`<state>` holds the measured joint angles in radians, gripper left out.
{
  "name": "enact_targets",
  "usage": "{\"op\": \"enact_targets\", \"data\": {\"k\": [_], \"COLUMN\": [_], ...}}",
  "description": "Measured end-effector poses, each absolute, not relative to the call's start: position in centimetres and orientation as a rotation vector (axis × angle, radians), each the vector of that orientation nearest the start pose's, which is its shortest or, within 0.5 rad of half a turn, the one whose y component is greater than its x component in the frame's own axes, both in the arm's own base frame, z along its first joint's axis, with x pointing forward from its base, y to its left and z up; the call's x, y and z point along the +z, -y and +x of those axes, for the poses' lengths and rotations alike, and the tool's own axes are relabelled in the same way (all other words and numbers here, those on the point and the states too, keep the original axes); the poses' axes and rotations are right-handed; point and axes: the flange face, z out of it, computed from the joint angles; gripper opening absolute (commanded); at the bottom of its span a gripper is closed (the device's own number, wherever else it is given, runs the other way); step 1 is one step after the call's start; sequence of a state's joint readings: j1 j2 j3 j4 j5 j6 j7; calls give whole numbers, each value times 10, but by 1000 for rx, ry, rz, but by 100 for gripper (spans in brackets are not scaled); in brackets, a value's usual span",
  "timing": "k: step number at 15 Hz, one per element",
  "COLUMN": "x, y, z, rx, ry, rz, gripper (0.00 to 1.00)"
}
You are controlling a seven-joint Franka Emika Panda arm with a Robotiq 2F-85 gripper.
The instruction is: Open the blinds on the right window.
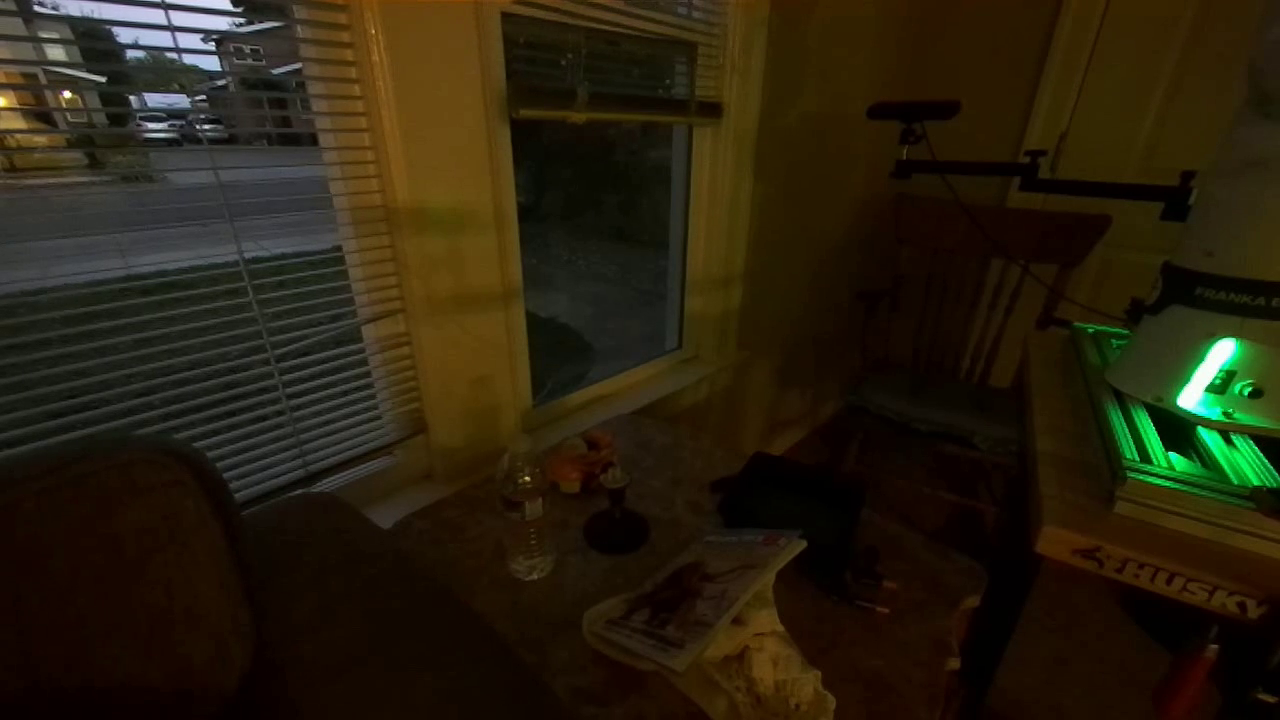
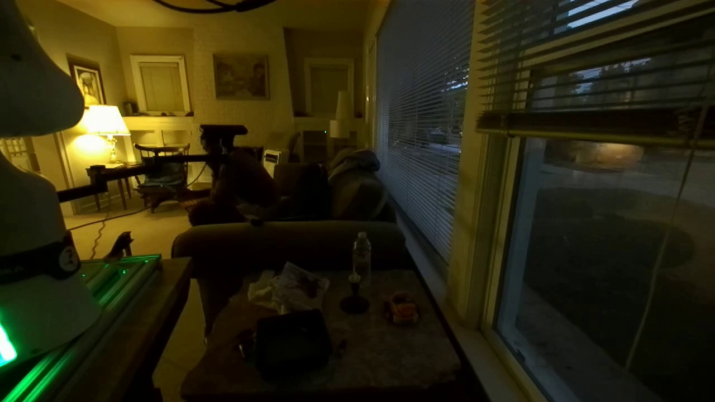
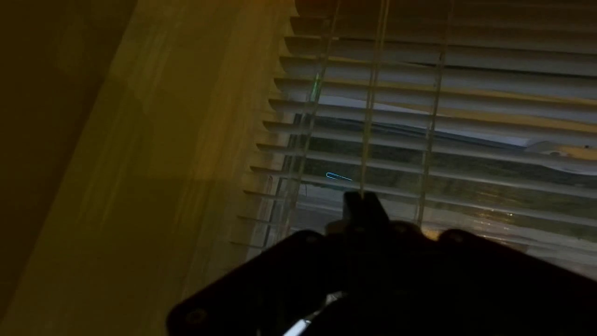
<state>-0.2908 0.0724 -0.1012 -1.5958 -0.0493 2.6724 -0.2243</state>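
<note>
Blinds (image 1: 610, 75) of thin pale grey slats hang across the upper part of the right window (image 1: 600, 230), their bottom rail (image 1: 615, 117) well above its sill (image 1: 640, 397), with dark glass (image 1: 590, 290) showing below in both exterior views. Close in front of that window, in the wrist view, is the gripper (image 3: 362, 197), its fingertips (image 3: 373, 210) clenched on a pale cord (image 3: 367, 128) that runs straight up before the slats. Between this cord and the window's yellowish-cream frame (image 3: 186, 140) hangs a clear rod (image 3: 315, 88). Just below the right window stands a table (image 2: 385, 357); nearest the glass on it sits a small orange object (image 2: 401, 308), then a dark stand (image 2: 354, 302) with a round base and an upright plastic bottle (image 1: 527, 520), and farther from the glass a dark box (image 2: 293, 340) and a magazine (image 1: 690, 600) lying partly on crumpled pale material (image 1: 770, 665). Beside the right window, past a strip of wall (image 1: 450, 230), is a wide window (image 1: 200, 250) with slats down over street (image 1: 180, 200) and cars (image 1: 157, 127). Farther from the right window come a dark sofa (image 2: 290, 240), a wooden chair (image 1: 1000, 232) and the robot's base (image 1: 1245, 345), its light (image 1: 1208, 375) glowing green, on a workbench (image 1: 1170, 585) marked HUSKY. Farthest from it, across the room, a lit lamp (image 2: 107, 120) and a framed painting (image 2: 241, 75) show in an exterior view.
</note>
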Motion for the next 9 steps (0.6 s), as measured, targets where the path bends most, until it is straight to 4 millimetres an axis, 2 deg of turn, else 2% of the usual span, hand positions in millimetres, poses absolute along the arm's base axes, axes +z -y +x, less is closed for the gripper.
{"op": "enact_targets", "data": {"k": [4, 9], "x": [684, 657], "y": [230, 221], "z": [572, 569], "rx": [-1609, -1605], "ry": [-190, -169], "rz": [-3074, -3065], "gripper": [0, 0]}}
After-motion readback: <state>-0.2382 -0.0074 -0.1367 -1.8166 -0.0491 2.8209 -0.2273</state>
